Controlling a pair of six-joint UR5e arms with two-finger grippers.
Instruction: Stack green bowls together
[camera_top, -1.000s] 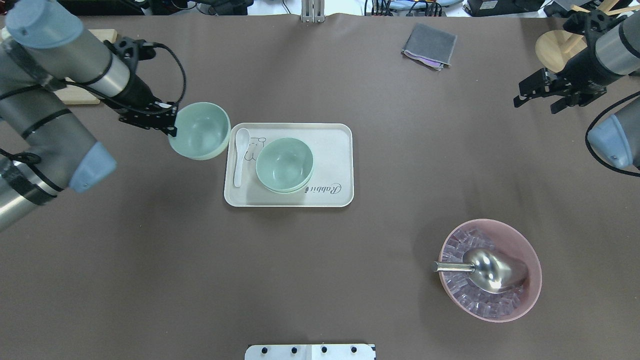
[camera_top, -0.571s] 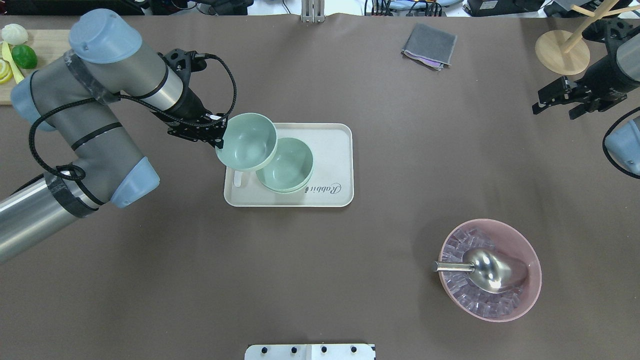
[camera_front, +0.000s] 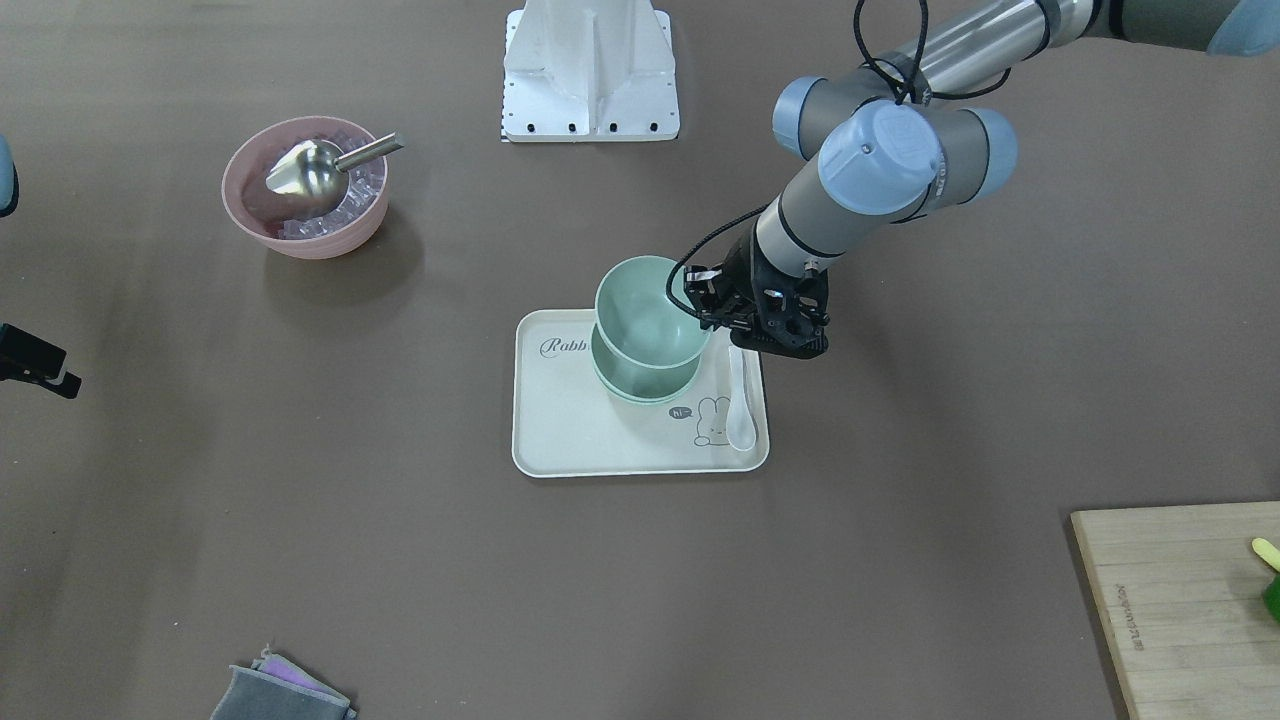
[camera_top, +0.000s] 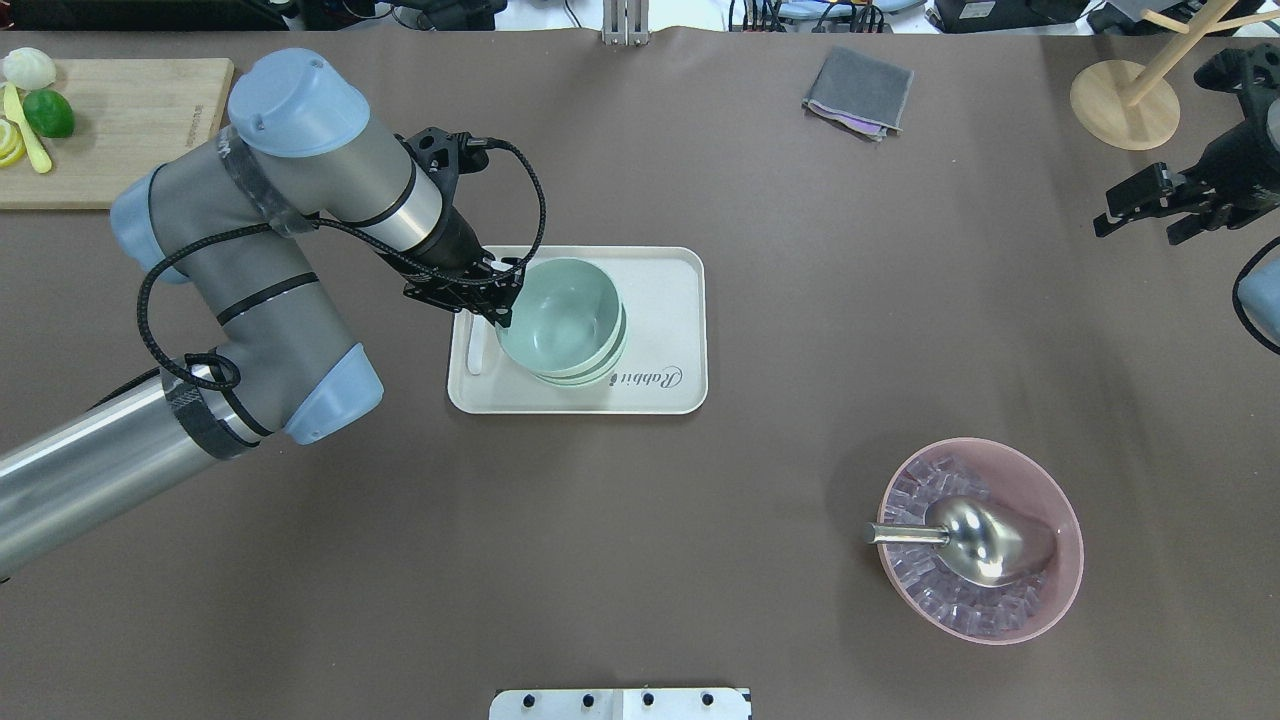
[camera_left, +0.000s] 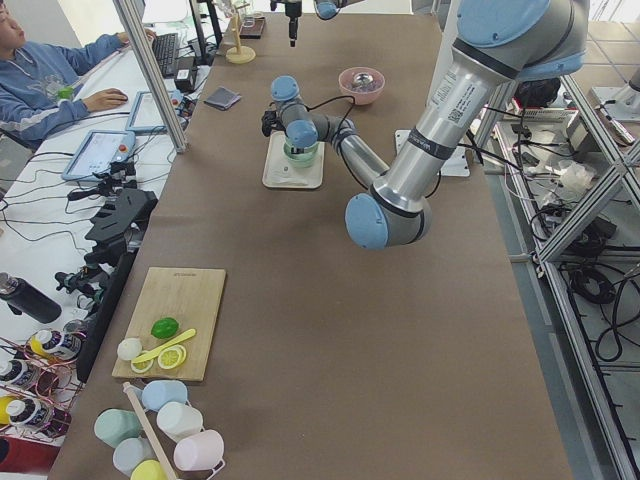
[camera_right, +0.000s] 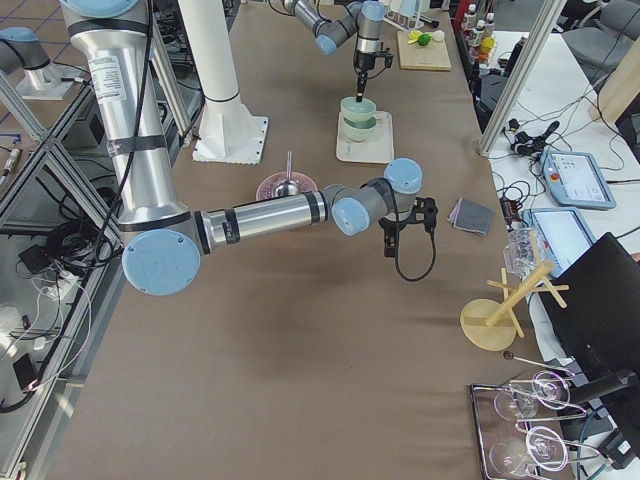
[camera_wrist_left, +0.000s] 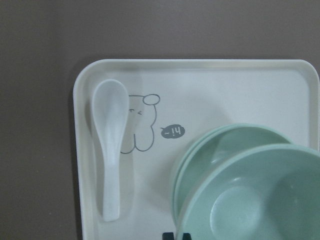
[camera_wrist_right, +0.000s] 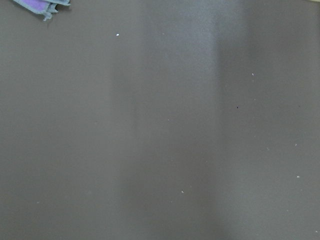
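Note:
My left gripper (camera_top: 497, 300) is shut on the near-left rim of one green bowl (camera_top: 560, 305) and holds it upright, directly over two more green bowls (camera_top: 603, 368) nested on the cream tray (camera_top: 665, 290). In the front view the held bowl (camera_front: 645, 310) sits a little above the nested pair (camera_front: 640, 388), with the left gripper (camera_front: 705, 305) at its rim. The left wrist view shows the held bowl (camera_wrist_left: 260, 200) slightly offset from the pair (camera_wrist_left: 235, 142). I cannot tell whether they touch. My right gripper (camera_top: 1138, 228) is open and empty at the far right.
A white spoon (camera_top: 475, 355) lies along the tray's left side, beside the bowls. A pink bowl with ice and a metal scoop (camera_top: 980, 540) stands front right. A grey cloth (camera_top: 858, 90), a wooden stand (camera_top: 1125, 105) and a cutting board (camera_top: 110, 130) line the back.
My left arm has carried the green bowl rightward from beside the tray to over the nested pair. My right arm has drawn back toward the right edge.

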